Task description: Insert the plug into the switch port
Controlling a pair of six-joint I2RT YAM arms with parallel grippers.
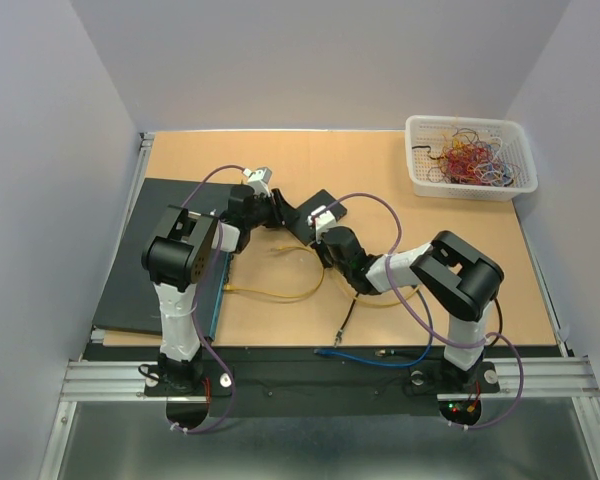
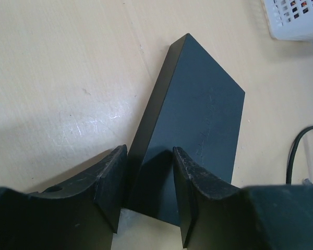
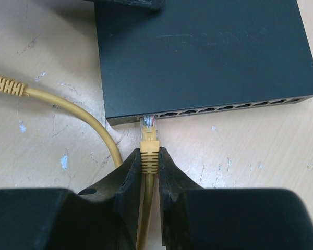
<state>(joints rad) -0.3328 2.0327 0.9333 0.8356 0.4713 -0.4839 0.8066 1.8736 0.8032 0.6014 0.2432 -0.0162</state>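
Right gripper [image 3: 148,161] pinches the plug [image 3: 149,139], its tip just ahead at the ports [image 3: 219,108] of the switch [image 3: 208,57]. Left gripper [image 2: 149,156] sits half-spread astride its corner; grip unclear.

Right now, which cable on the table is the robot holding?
The yellow cable, pinched in the right gripper at the switch; the blue cable and black cable lie loose.

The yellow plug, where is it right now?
In the right wrist view the plug sits mid-frame, pinched by the right gripper, its clear tip at the left end of the switch port row.
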